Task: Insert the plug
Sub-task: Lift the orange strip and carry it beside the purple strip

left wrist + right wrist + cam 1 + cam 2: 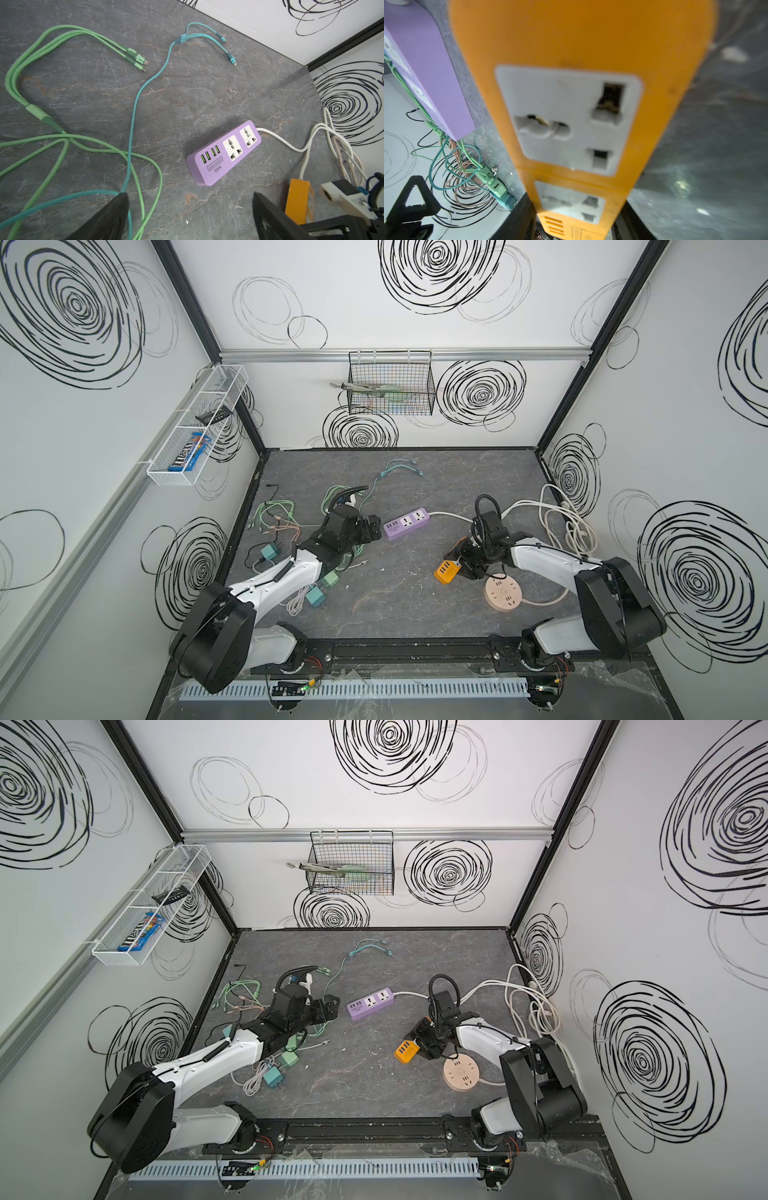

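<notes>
**Right gripper (459,564) clamped on orange power strip (446,572); left gripper (376,527) wide and empty**

Top views: the right gripper (419,1042) is closed across the orange power strip (405,1052), whose USB end juts past the fingertips. A round pink socket (502,593) sits just beside this gripper on the base side, and white cords (569,526) pile up behind its wrist. The left gripper (332,1009) has its jaws spread and holds nothing. Its tips stop just short of the near end of the purple power strip (406,523). The green plugs (316,596) lie behind it, beside and under its forearm, none gripped. Bare table (395,605) lies open between the two grippers.

Left wrist view: the fingers (108,216) stand far apart. The purple power strip (224,152) lies ahead, clear of both. A teal cable (133,116) passes under one fingertip, with a green cable (41,116) looping just inside it. The orange power strip (299,199) stands just outside the opposite finger.

Right wrist view: the orange power strip (571,37) fills the span of the right gripper (575,220), touching both fingers. The long edge of the purple power strip (425,72) runs alongside, with a narrow band of bare table between them. One of the green plugs (496,187) sits in tangled cables beyond.
</notes>
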